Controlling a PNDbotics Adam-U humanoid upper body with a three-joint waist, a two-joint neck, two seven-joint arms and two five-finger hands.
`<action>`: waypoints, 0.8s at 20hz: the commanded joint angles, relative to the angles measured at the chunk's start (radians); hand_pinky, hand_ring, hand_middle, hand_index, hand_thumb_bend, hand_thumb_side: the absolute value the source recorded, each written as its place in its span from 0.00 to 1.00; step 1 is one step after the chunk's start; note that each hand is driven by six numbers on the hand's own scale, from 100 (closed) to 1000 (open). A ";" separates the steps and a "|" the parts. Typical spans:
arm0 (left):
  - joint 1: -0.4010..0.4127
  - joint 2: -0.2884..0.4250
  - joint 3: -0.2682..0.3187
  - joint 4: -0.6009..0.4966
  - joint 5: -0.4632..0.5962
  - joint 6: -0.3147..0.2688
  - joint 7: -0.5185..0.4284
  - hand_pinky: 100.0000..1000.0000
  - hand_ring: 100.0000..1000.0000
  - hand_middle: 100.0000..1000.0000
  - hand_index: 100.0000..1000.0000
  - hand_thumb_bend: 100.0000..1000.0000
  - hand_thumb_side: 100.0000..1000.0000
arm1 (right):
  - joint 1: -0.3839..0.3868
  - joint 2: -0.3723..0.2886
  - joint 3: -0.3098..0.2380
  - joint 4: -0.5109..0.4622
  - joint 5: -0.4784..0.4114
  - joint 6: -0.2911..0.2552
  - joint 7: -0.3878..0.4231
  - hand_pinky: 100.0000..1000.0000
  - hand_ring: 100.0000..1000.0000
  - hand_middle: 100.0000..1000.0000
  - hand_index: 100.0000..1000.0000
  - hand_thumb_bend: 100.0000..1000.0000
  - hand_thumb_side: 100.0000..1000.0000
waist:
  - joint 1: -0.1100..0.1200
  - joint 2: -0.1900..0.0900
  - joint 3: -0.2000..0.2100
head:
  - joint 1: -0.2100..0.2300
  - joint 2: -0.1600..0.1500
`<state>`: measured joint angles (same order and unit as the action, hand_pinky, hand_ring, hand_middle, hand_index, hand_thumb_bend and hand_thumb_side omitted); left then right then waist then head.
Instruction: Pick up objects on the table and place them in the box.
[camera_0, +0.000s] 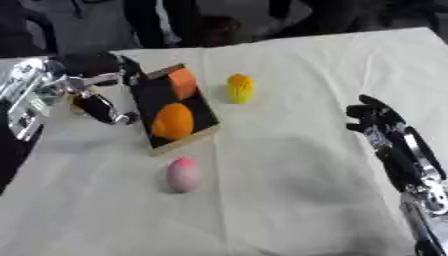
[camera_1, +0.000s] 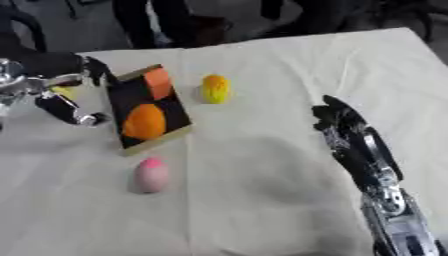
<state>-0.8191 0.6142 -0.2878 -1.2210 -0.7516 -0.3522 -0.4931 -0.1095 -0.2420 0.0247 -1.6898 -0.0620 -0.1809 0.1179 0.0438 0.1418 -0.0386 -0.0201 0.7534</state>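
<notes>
1. Fingers (camera_0: 372, 116) of the right hand (camera_0: 389, 135) look loosely extended and hold nothing; they hover over bare tablecloth (camera_0: 297, 200).
2. Nearer and well left of those fingers lies a pink egg-shaped object (camera_0: 183, 174).
3. Farther left, the box (camera_0: 175, 109) already holds two orange pieces.
4. Beyond the fingertips, a yellow corn-like object (camera_0: 240, 88) sits just beside the box.
5. Left hand (camera_0: 101, 102) hovers by the box's left side; whether it is clenched I cannot tell. It might nudge the box and tip it.

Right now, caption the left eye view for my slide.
Box holding two orange items, left hand beside it; pink and yellow objects remain on table.
</notes>
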 joint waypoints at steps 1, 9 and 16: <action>-0.005 0.067 0.077 0.017 0.020 0.050 0.033 0.72 0.63 0.69 0.84 0.29 0.19 | -0.006 -0.015 -0.009 -0.013 0.004 -0.003 -0.003 0.79 0.85 0.75 0.91 0.00 0.52 | -0.007 -0.016 0.003 | -0.005 -0.016; -0.007 0.062 0.116 0.107 -0.029 0.144 0.107 0.72 0.63 0.69 0.85 0.29 0.18 | -0.006 -0.015 -0.008 -0.013 0.003 -0.003 -0.002 0.79 0.85 0.75 0.91 0.00 0.52 | -0.007 -0.016 0.003 | -0.005 -0.017; -0.048 0.041 0.227 0.265 -0.127 0.246 0.134 0.71 0.64 0.69 0.84 0.32 0.14 | -0.009 -0.012 -0.005 -0.012 0.001 -0.004 0.000 0.79 0.85 0.75 0.91 0.00 0.52 | -0.020 -0.004 -0.005 | 0.005 -0.020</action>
<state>-0.8410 0.6402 -0.0870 -0.9744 -0.8579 -0.1274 -0.3670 -0.1065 -0.2421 0.0225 -1.6895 -0.0620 -0.1827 0.1161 0.0381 0.1419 -0.0440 -0.0197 0.7453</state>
